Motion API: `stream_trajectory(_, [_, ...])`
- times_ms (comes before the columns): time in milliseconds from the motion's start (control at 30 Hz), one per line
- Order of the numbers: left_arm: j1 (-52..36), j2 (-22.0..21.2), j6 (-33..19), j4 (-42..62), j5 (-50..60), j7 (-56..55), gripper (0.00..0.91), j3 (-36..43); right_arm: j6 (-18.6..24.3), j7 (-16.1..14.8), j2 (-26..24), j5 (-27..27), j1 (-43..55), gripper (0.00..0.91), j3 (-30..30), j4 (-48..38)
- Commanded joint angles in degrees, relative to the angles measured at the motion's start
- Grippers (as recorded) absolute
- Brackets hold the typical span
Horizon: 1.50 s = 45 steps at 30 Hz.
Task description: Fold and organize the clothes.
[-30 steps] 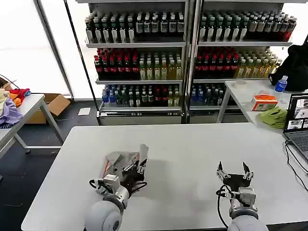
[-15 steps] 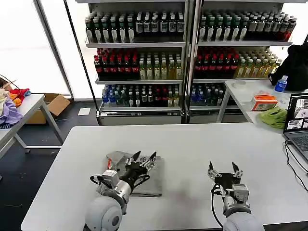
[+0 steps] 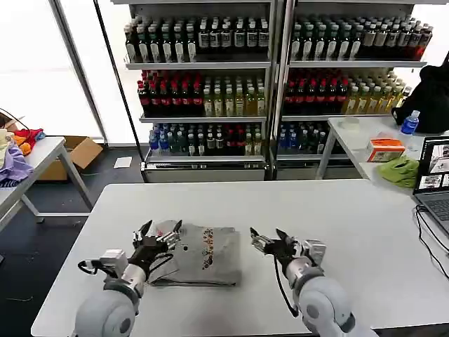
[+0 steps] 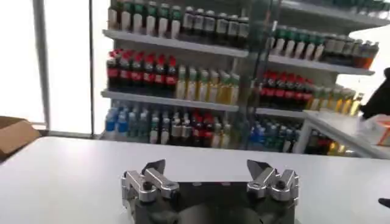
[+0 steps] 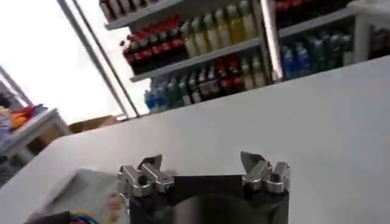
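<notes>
So the grey T-shirt (image 3: 200, 255) is lying folded into a flat rectangle on the white table (image 3: 351, 217), toward the front-left part of it, with the little colourful print facing up near the middle of the fold. In the right wrist view a corner of the shirt (image 5: 79, 192) peeks in beside the fingers.

The left gripper (image 3: 158, 230) sits at the shirt's left edge, right over the cloth there, fingers spread wide and holding nothing. Left wrist view backs that up: left gripper (image 4: 207, 171) with both tips well apart, just bare tabletop between them.

The right gripper (image 3: 269, 237) is just off the shirt's right edge, above the table, also splayed out and empty. Same story from its own camera, right gripper (image 5: 201, 164) with a big gap between the tips.

Behind the table there are shelves of drink bottles (image 3: 203, 98). A side table on the right has a laptop (image 3: 433, 175), a lime-green cloth (image 3: 398, 170) and an orange box (image 3: 384, 149). Off to the left, another table with purple and orange garments (image 3: 14, 151), and a cardboard box (image 3: 78, 153) on the floor.
</notes>
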Motion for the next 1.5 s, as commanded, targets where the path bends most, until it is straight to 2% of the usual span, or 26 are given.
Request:
stream_trajectory(33, [7.8, 2.4, 1.0, -3.5, -0.1, -1.1, 0.907, -8.7, -0.8, 2.8, -4.5, 16.2, 15.1, 0.907, -15.6, -8.6])
stream_trajectory(133, [9.4, 2.1, 1.0, -4.0, -0.2, -1.1, 0.907, -10.0, -0.8, 4.5, -3.7, 16.0, 15.2, 0.907, -16.2, -9.6])
stream_trajectory(267, [10.3, 2.0, 1.0, -4.3, -0.3, -1.2, 0.907, -11.3, -0.7, 8.4, -1.1, 14.8, 14.2, 0.907, -16.3, -12.0])
stream_trajectory(433, [10.6, 1.7, 0.9, -4.4, -0.5, -1.3, 0.907, -11.6, -0.7, 9.0, 0.2, 13.8, 12.9, 0.897, -15.8, -12.7])
stream_trajectory(567, [10.4, 1.0, 0.9, -4.5, -0.5, -1.3, 0.907, -11.6, -0.7, 9.4, 1.2, 13.5, 12.9, 0.806, -15.2, -12.9])
stream_trajectory(600, [10.4, 0.8, 0.9, -4.5, -0.5, -1.3, 0.907, -11.5, -0.7, 9.4, 1.3, 13.4, 13.1, 0.736, -15.1, -13.0])
stream_trajectory(633, [10.5, 0.7, 0.8, -4.5, -0.5, -1.3, 0.907, -11.4, -0.7, 9.4, 1.5, 13.3, 13.1, 0.736, -15.1, -13.1])
stream_trajectory(667, [10.5, 0.5, 0.8, -4.5, -0.4, -1.3, 0.907, -11.3, -0.8, 9.4, 1.6, 13.1, 13.1, 0.584, -15.1, -13.2])
stream_trajectory(700, [10.4, 0.4, 0.8, -4.5, -0.3, -1.4, 0.907, -11.2, -0.8, 9.4, 1.7, 12.9, 13.0, 0.524, -15.2, -13.2])
stream_trajectory(733, [10.4, 0.4, 0.7, -4.6, -0.3, -1.5, 0.907, -11.2, -0.8, 9.5, 1.8, 12.5, 12.9, 0.312, -15.4, -13.2])
stream_trajectory(767, [10.3, 0.4, 0.7, -4.6, -0.2, -1.6, 0.907, -11.3, -0.8, 9.7, 2.0, 12.3, 12.7, 0.252, -15.5, -13.2])
stream_trajectory(800, [10.3, 0.5, 0.6, -4.6, -0.2, -1.6, 0.907, -11.4, -0.8, 10.1, 2.3, 11.8, 12.5, 0.151, -15.7, -13.3])
stream_trajectory(900, [10.6, 0.6, 0.6, -4.9, -0.3, -1.6, 0.907, -11.9, -0.8, 10.6, 2.6, 11.5, 12.0, 0.131, -16.0, -13.3])
stream_trajectory(933, [10.7, 0.6, 0.6, -5.1, -0.3, -1.5, 0.907, -11.9, -0.8, 10.6, 2.7, 11.3, 11.9, 0.050, -16.0, -13.4])
stream_trajectory(967, [10.9, 0.6, 0.6, -5.2, -0.3, -1.5, 0.907, -11.9, -0.8, 10.5, 2.7, 11.1, 11.9, 0.010, -16.1, -13.4])
stream_trajectory(1167, [11.6, -0.3, 0.6, -5.9, 0.2, -1.5, 0.907, -11.7, -0.6, 10.8, 2.6, 9.5, 11.2, 0.000, -15.4, -11.9])
stream_trajectory(1267, [11.9, -0.9, 0.7, -6.3, 0.4, -1.5, 0.907, -11.5, -0.6, 10.1, 1.4, 7.2, 10.5, 0.000, -14.8, -10.7])
stream_trajectory(1500, [11.9, -2.0, 0.7, -7.0, 0.9, -1.5, 0.907, -11.0, -0.6, 8.2, -1.2, 5.7, 9.6, 0.000, -11.9, -8.9])
